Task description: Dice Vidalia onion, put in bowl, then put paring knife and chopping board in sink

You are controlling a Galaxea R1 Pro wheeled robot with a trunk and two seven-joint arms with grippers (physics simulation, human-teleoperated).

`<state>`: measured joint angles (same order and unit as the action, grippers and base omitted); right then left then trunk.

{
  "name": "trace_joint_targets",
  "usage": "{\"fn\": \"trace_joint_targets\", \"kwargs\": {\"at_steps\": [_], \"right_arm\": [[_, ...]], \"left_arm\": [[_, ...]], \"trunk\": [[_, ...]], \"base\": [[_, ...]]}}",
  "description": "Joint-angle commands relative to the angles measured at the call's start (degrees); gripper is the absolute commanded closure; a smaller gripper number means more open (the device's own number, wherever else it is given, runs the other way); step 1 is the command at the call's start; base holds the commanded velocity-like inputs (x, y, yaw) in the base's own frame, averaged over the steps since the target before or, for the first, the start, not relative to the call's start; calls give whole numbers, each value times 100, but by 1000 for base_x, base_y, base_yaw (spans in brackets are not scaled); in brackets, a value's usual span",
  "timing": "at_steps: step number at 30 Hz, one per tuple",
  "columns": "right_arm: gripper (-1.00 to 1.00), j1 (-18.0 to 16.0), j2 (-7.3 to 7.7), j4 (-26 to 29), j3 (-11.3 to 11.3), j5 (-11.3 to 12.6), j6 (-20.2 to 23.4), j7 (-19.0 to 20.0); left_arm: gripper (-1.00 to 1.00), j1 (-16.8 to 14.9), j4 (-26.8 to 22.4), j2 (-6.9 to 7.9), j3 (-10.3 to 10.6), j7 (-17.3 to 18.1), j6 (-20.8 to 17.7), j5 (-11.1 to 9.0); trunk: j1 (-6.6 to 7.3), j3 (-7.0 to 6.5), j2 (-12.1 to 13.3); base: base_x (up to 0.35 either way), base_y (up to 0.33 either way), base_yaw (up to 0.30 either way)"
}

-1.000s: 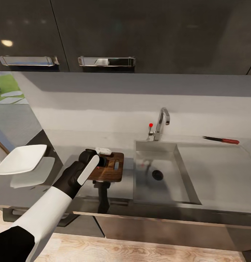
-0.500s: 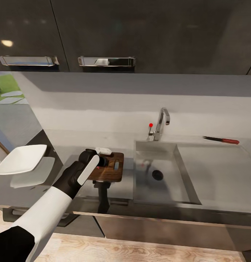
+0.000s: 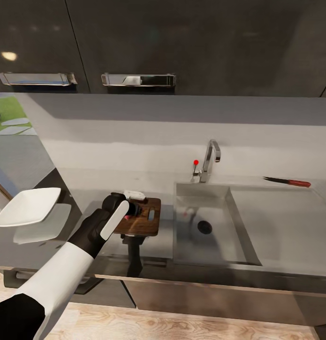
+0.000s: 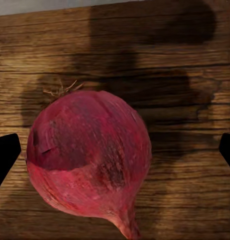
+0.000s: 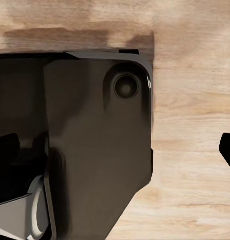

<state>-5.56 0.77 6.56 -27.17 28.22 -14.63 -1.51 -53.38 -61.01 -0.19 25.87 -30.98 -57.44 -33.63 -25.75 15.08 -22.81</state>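
The Vidalia onion (image 4: pixel 87 160), a pink-red bulb, rests on the brown chopping board (image 4: pixel 185 60). My left gripper (image 4: pixel 115 152) is open around it, with the left fingertip close beside it and the right one well clear. In the head view the left gripper (image 3: pixel 134 204) hovers over the board (image 3: pixel 151 224), and a pink sliver of the onion (image 3: pixel 129 217) shows beneath it. The red-handled paring knife (image 3: pixel 288 181) lies on the steel drainboard, right of the sink (image 3: pixel 186 245). The white bowl (image 3: pixel 26 206) sits at the far left of the countertop (image 3: pixel 87 198). My right gripper (image 5: pixel 117 150) is open and points down beside my base.
A chrome tap (image 3: pixel 211 158) with a small red knob (image 3: pixel 196 162) stands behind the basin. Dark wall cabinets (image 3: pixel 134 47) hang above the counter. The right wrist view shows my dark base (image 5: pixel 90 145) over the pale wooden floor (image 5: pixel 195 125).
The left gripper's fingers have shifted slightly over the board, and a pink bit of the onion now shows under them. The camera and everything else have stayed put.
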Motion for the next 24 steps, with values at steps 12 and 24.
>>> {"fn": "trace_joint_targets", "kwargs": {"at_steps": [12,24], "right_arm": [[-100,2,2,3,-43,45,-13,-16],[-100,-6,2,3,-43,52,-15,-16]], "left_arm": [[-100,-6,-471,21,-2,-57,-22,-39],[-100,-6,-491,45,-3,-58,-22,-30]], "trunk": [[-3,10,-11],[-3,10,-11]], "base": [[-242,0,0],[-339,0,0]]}}
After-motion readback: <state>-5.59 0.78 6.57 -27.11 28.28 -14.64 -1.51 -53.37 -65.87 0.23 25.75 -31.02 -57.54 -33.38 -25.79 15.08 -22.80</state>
